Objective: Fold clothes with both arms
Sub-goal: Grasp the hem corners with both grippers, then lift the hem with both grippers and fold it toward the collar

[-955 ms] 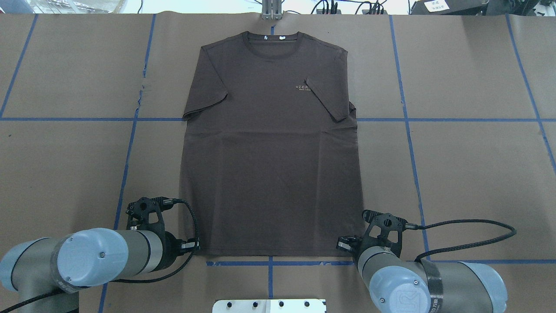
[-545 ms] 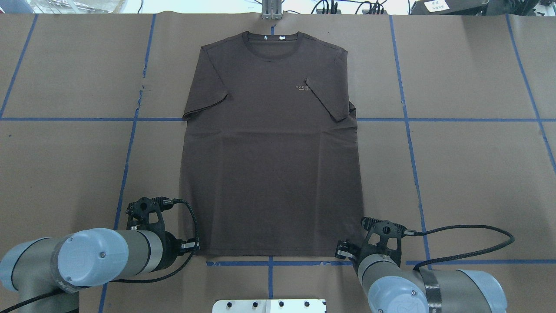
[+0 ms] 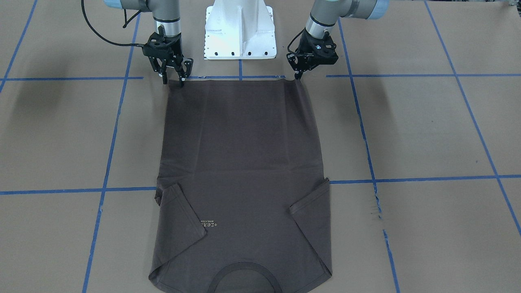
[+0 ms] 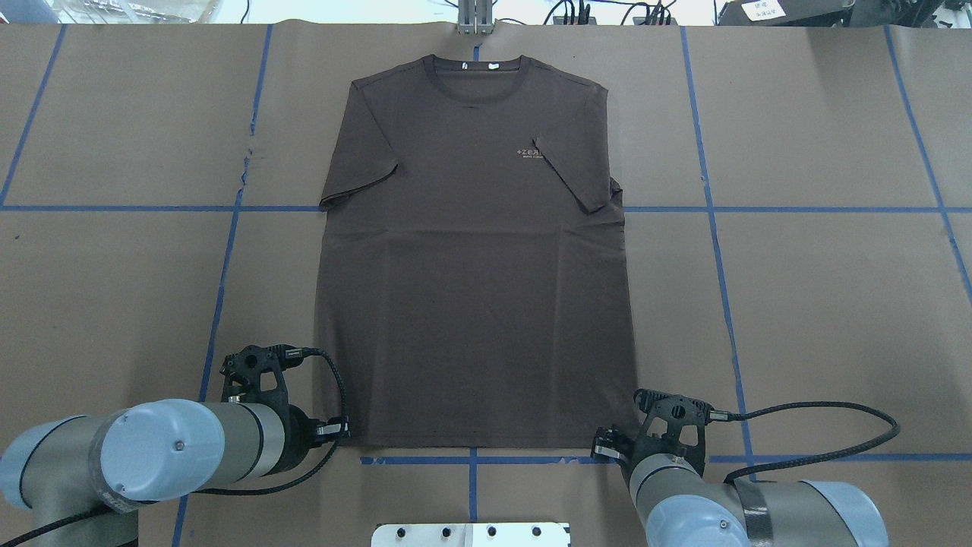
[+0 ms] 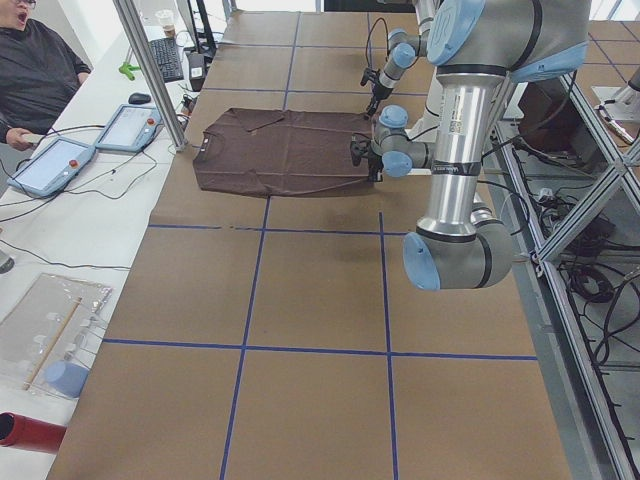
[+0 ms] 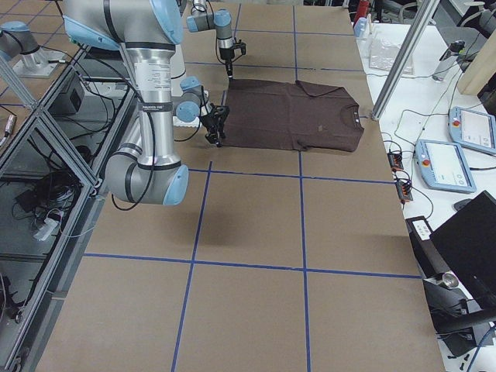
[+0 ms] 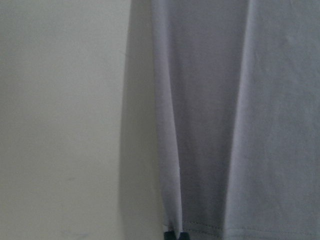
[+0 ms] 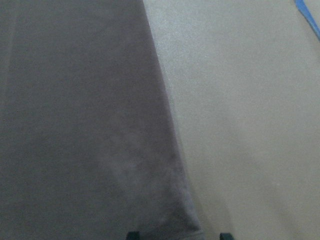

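Observation:
A dark grey-brown T-shirt [image 4: 474, 289] lies flat on the brown paper with its front up, collar at the far end and both sleeves folded inward. My left gripper [image 4: 342, 431] is at the hem's near left corner and is shut on it; the left wrist view shows the hem [image 7: 210, 227] pinched at the fingertip. At the near right corner, my right gripper [image 3: 173, 81] is open. In the right wrist view that corner of the shirt [image 8: 100, 125] lies between the two fingertips [image 8: 132, 235].
The white pedestal base [image 3: 240, 28] stands just behind the hem, between the arms. Blue tape lines [image 4: 220, 304] cross the paper. A metal post [image 4: 474, 19] rises beyond the collar. A person [image 5: 40, 70] sits at the side bench, which holds tablets [image 5: 130, 125].
My right gripper has drawn back toward the robot along the shirt's right edge to the hem corner. The left arm and the shirt have stayed still.

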You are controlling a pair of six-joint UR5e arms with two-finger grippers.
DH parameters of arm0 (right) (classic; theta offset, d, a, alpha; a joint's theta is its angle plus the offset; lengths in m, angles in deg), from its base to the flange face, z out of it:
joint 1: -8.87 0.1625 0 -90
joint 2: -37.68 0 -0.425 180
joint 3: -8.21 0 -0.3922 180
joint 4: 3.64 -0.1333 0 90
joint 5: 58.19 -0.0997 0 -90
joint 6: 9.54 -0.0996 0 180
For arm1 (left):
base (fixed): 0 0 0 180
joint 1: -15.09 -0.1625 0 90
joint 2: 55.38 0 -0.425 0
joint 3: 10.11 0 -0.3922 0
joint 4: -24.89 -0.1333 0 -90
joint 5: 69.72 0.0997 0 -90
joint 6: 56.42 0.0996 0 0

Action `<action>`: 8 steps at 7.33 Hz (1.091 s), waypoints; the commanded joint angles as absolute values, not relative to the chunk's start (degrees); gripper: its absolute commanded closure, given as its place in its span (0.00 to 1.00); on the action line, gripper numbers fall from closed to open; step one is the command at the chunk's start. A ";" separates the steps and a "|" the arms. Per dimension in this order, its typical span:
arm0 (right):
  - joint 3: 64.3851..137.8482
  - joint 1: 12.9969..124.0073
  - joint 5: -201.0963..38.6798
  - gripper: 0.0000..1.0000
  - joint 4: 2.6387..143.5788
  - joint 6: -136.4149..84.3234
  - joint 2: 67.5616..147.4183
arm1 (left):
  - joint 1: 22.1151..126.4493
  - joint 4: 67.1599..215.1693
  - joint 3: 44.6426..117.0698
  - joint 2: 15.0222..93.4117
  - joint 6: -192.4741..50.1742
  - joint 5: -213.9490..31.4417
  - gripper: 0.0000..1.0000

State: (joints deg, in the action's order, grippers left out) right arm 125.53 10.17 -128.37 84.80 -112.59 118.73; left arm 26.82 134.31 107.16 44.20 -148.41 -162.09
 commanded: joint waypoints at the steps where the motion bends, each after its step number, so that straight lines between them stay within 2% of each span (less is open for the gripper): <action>1: 125.46 9.93 -128.32 0.44 84.87 -112.81 118.81 | 26.86 134.31 107.22 44.12 -148.44 -162.09 1.00; 2: 125.37 9.75 -128.32 0.77 84.78 -115.43 118.72 | 26.86 134.31 107.22 44.20 -148.44 -162.09 1.00; 3: 125.45 9.75 -128.32 1.00 84.78 -115.80 118.63 | 26.86 134.31 107.22 44.20 -148.35 -162.09 1.00; 8: 127.29 10.01 -128.59 1.00 84.78 -115.63 118.19 | 26.78 134.31 107.22 44.20 -148.35 -162.01 1.00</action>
State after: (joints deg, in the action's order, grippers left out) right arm 126.46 9.93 -128.48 84.78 -115.67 118.18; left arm 26.81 134.31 107.22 44.20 -148.36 -162.07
